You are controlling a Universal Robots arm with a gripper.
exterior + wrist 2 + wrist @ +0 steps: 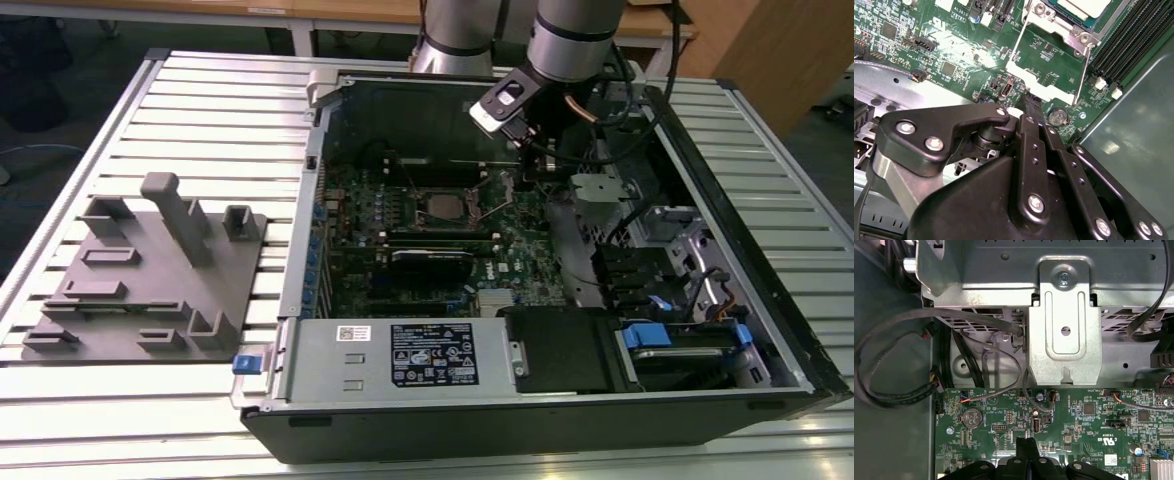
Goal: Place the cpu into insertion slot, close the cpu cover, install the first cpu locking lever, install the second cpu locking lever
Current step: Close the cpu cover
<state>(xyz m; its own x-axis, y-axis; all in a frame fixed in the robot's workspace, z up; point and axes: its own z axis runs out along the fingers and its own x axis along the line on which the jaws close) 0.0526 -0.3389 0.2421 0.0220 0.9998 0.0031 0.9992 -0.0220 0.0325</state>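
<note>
Here the black, link-armed gripper (1030, 101) has its two fingers pressed together, with nothing visible between them. Its narrow tip rests low over the green motherboard (954, 45), at or just beside the free edge of the raised, silvery cpu cover; whether it touches the cover cannot be told. Just beside the tip lies a round silver coin cell (1057, 117). Beyond the cover's edge, the small square cpu (1081, 6) with its dull silver face lies seated in place, and the thin silvery cpu cover (1061, 27) stands open, swung away from it towards the gripper. In the exterior view the square, silver-rimmed insertion slot (447, 205) sits at about eight o'clock from the gripper, inside the open black computer case (534, 440), with a folded grey metal bracket (595, 190) at about three o'clock.

The step in hand is judged to be closing the cpu cover. Done well, the pressed-together tip bears on the open cover's free edge and swings it over and down onto the cpu, keeping off the coin cell and the small board parts.
</note>
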